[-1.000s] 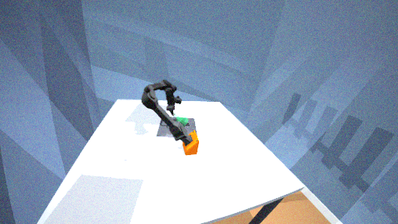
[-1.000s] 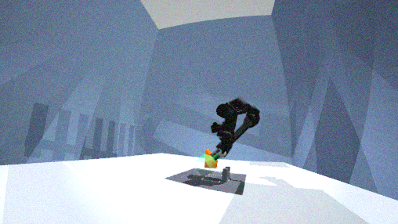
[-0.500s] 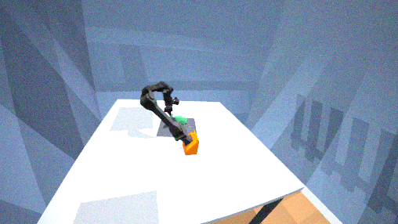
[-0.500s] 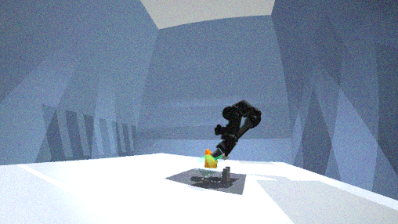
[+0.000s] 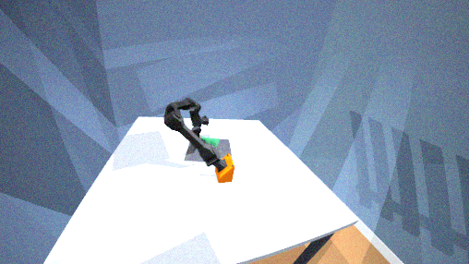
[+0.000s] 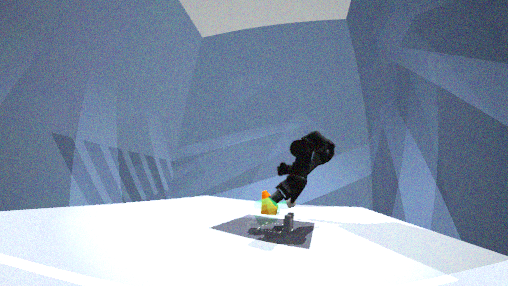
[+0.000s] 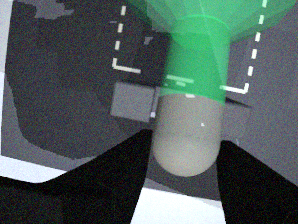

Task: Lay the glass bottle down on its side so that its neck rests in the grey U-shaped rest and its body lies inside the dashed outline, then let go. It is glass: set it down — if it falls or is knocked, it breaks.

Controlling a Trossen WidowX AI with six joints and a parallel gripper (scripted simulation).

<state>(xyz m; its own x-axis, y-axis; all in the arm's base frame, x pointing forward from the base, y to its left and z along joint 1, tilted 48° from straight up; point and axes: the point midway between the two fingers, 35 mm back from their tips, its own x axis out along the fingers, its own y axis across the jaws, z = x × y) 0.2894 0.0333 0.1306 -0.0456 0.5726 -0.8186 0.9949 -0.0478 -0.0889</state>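
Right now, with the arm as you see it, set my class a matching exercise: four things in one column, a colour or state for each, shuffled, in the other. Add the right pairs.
Things:
1. Glass bottle's main part
2. Arm's base
3. Dashed outline
4. Pincer

Colours and states:
A. White, marked on a dark surface
B. Shut on the bottle's beige end
C. Green and see-through
D. Orange

Right pairs: 1-C, 2-D, 3-A, 4-B

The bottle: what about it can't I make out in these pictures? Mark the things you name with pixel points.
- Its base: cut off by the top edge in the wrist view.
- Whether its neck (image 7: 192, 120) touches the rest (image 7: 132, 102): the neck itself covers the slot in the wrist view.
- Its outline: too small and blurred in the exterior view.
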